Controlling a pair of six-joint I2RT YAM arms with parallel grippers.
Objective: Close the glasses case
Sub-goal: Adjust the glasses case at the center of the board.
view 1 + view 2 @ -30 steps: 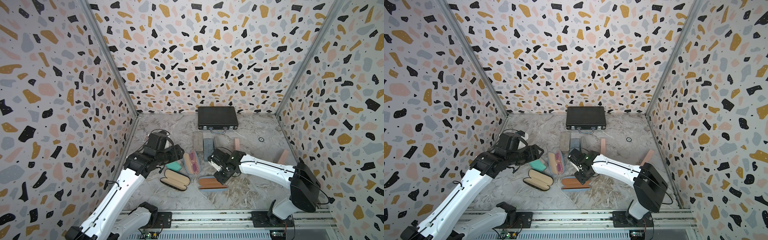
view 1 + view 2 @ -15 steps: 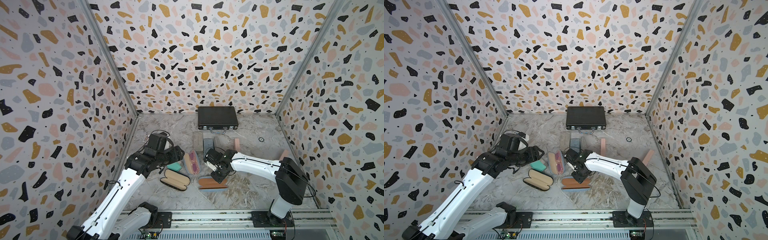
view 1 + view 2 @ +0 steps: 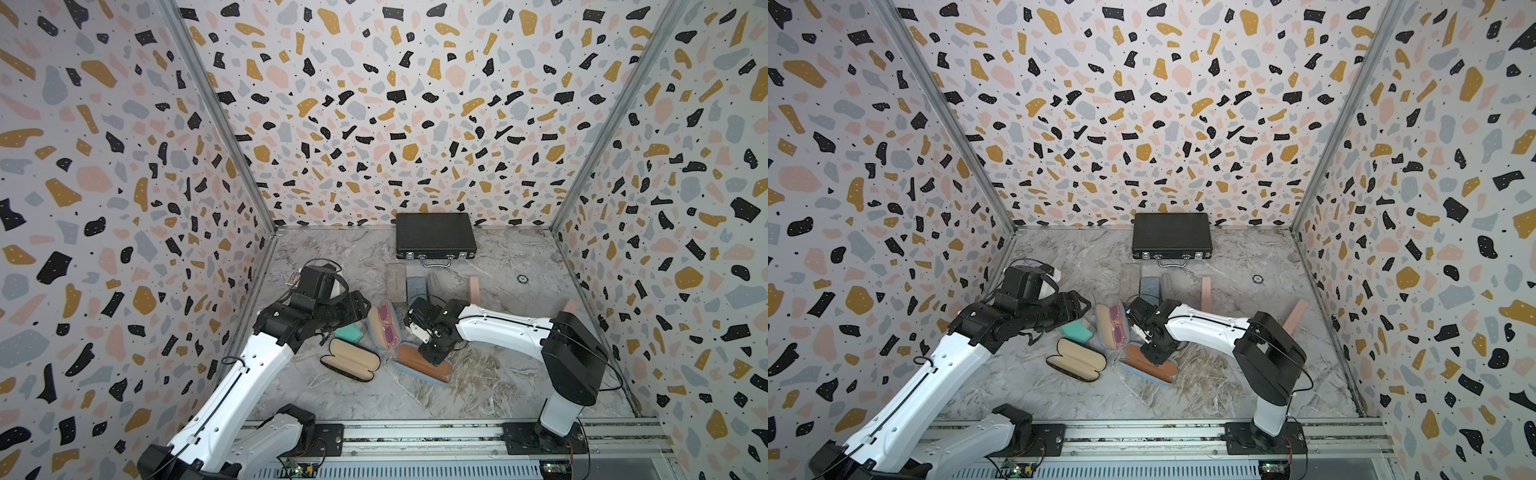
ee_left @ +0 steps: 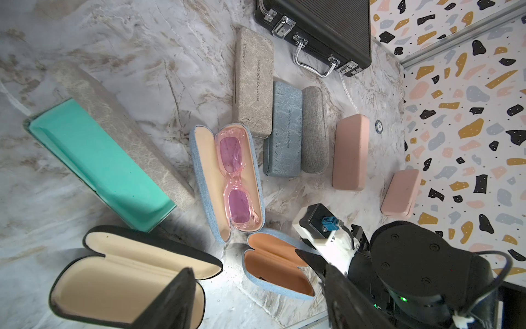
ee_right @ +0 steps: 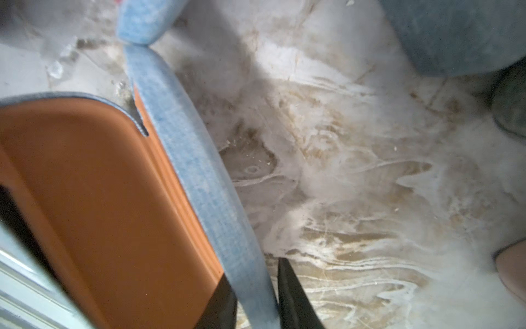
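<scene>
Right arm has swung inward; right gripper (image 5: pixel 253 270), jaws narrowed, pinches the raised blue wall of the orange-lined glasses case (image 4: pixel 273 273), lying open on the marble floor. Adjacent blue case (image 4: pixel 199 176) holds pink sunglasses (image 4: pixel 236 182). Left gripper (image 4: pixel 242 260) hangs wide above the empty black case (image 4: pixel 128 279).

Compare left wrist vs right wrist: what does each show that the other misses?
Left wrist only: pink sunglasses, open black case, teal-lined case, briefcase. Right wrist only: close-up of the right gripper pinching the blue wall of the orange-lined case. Both: that case, the marble tabletop, blurred bits of neighbouring cases.
</scene>
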